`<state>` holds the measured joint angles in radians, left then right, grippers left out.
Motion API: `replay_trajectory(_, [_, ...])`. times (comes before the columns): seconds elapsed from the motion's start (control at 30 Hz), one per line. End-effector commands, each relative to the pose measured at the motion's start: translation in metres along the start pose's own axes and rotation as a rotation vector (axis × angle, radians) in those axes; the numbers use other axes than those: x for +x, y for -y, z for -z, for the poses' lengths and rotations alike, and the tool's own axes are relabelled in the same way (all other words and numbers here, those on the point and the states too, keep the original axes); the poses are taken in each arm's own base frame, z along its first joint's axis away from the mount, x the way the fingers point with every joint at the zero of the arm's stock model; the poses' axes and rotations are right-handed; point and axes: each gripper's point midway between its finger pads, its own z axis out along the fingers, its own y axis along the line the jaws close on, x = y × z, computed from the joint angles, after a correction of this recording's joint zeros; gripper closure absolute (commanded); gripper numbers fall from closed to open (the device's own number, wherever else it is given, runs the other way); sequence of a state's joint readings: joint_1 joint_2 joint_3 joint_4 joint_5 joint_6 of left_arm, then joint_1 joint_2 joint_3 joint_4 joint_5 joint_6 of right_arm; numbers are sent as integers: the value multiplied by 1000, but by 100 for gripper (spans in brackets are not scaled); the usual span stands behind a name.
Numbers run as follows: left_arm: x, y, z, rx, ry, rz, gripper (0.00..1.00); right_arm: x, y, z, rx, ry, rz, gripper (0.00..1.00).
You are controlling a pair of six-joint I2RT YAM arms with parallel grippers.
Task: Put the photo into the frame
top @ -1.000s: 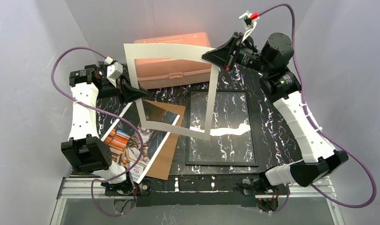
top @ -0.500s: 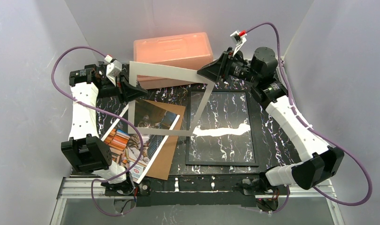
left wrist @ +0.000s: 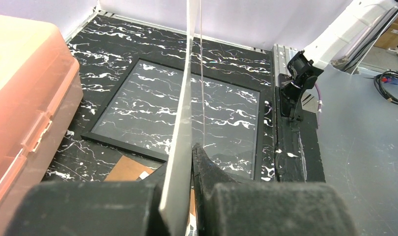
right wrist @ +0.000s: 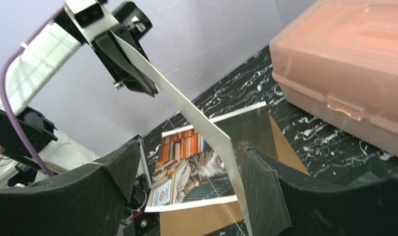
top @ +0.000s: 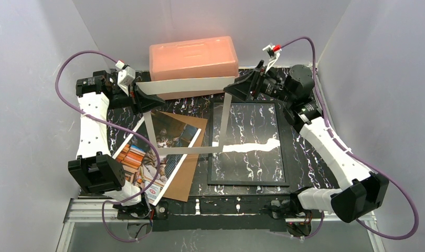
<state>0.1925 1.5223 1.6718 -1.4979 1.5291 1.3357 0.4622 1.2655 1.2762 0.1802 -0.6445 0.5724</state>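
Two grippers meet at one white mat sheet (top: 189, 85), which hangs tilted above the marble-patterned table (top: 305, 152). The left gripper (top: 153, 100) is closed tightly on the mat's left corner. The right gripper (top: 234, 89) has its jaws wide apart, and the mat's other corner passes between them close to one finger; I cannot tell if it touches. The photo (top: 142, 160) lies face up on the brown backing board (top: 185, 173), at the near left, partly under the mat. The frame (top: 247, 182) lies flat just right of the board, with nothing inside it. Behind stands a peach box (top: 192, 52).
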Motion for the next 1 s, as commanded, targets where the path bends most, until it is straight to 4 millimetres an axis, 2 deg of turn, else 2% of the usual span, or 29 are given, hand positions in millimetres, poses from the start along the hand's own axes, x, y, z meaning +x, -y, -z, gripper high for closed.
replay_trajectory(0.0, [-13, 37, -1, 11, 26, 71, 100, 1, -5, 15, -15, 34, 83, 17])
replay_trajectory(0.13, [-12, 41, -1, 11, 25, 43, 100, 25, 1, 25, -15, -6, 119, 12])
replay_trajectory(0.3, [-11, 42, -1, 12, 28, 43, 100, 61, 26, 36, 48, -64, 180, 5])
replay_trajectory(0.53, [-12, 45, -1, 11, 29, 24, 100, 94, 63, 30, 89, -139, 251, 6])
replay_trajectory(0.7, [-12, 45, -1, 11, 26, 18, 100, 102, 64, 20, -1, -135, 286, 9])
replay_trajectory(0.83, [-12, 45, -1, 11, 24, 16, 100, 113, 60, 12, -86, -156, 245, 17])
replay_trajectory(0.97, [-12, 44, -1, 10, 24, 15, 100, 126, 66, 9, -108, -161, 213, 20])
